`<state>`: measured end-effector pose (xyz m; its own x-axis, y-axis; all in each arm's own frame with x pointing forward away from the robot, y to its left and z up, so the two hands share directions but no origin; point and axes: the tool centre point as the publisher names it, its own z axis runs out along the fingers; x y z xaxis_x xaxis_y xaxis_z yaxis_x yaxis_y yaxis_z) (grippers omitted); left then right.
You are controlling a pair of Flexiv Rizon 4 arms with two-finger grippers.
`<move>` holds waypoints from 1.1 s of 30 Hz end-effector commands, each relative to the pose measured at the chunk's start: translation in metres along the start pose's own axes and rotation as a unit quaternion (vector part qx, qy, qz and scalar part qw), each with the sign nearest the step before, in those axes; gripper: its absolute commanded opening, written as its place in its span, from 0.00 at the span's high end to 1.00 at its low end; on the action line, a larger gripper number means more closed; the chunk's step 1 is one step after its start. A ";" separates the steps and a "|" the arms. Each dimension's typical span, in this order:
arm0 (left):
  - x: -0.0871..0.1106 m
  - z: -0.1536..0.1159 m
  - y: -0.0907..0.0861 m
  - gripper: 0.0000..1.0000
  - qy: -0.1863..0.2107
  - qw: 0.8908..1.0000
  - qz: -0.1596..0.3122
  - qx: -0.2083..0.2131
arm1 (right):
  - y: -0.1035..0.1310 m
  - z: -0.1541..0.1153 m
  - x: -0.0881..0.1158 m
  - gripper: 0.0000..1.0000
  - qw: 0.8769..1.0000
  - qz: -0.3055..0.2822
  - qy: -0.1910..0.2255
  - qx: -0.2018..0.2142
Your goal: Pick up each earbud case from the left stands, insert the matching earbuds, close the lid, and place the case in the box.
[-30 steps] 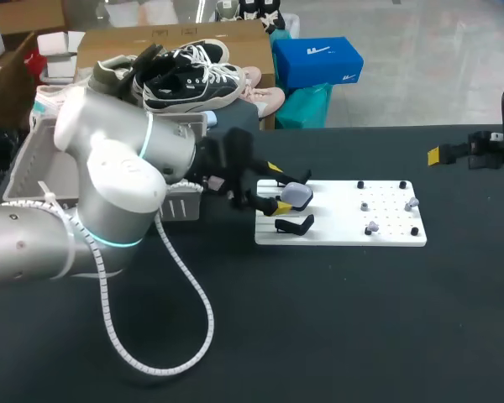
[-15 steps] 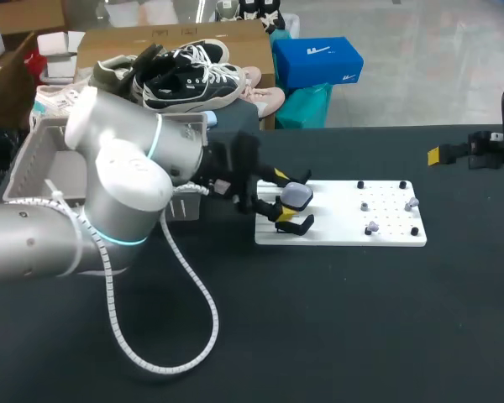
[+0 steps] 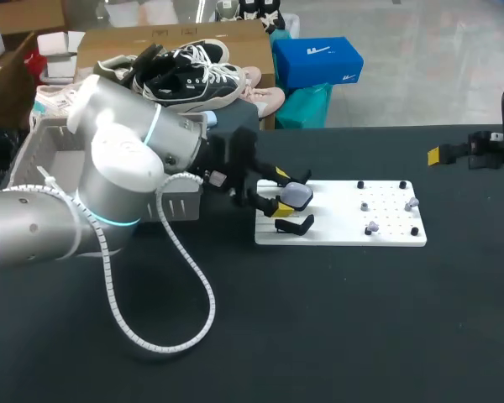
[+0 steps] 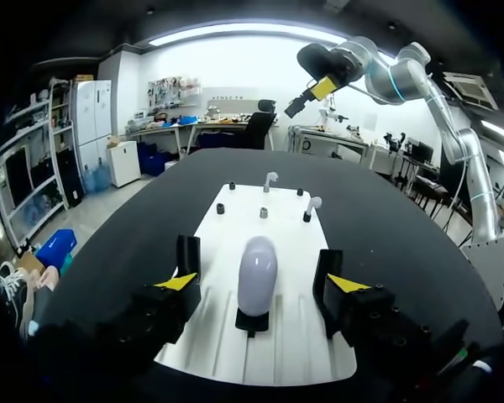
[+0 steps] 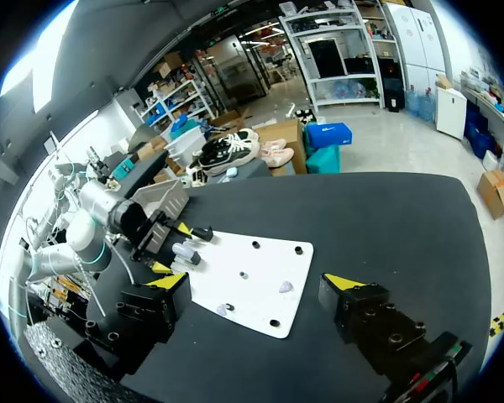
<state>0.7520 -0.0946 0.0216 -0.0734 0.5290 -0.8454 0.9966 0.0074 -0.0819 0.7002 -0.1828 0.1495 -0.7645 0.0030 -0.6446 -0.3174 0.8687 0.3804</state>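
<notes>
The left gripper [image 3: 279, 190] stands open astride the earbud case [image 4: 257, 273] — neither finger touching — which sits on its black stand [image 4: 252, 321] at the white board's [image 4: 273, 357] left end. Closing off-centre could tip the smooth case off. The right gripper [image 5: 256, 285] hangs open, far right.

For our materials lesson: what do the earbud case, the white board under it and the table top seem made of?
Earbud case: likely smooth plastic, pale lilac with a soft sheen. White board: probably rigid matte plastic, grooved near the stand. Table top: black and dull, perhaps fabric or rubber mat.
</notes>
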 end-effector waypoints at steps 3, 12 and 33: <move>0.002 0.003 0.004 0.00 0.002 1.000 0.001 0.003 | -0.001 0.000 0.000 0.00 1.000 -0.001 0.000 -0.001; 0.005 0.005 0.003 0.00 0.005 1.000 0.000 -0.010 | -0.001 0.000 0.000 0.00 1.000 -0.001 0.000 -0.001; 0.005 0.008 0.004 0.46 0.003 1.000 0.000 -0.012 | -0.001 0.000 0.000 0.00 1.000 -0.001 0.000 -0.001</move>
<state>0.7552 -0.0978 0.0136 -0.0745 0.5349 -0.8416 0.9971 0.0269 -0.0711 0.7002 -0.1828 0.1495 -0.7645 0.0030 -0.6446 -0.3174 0.8687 0.3804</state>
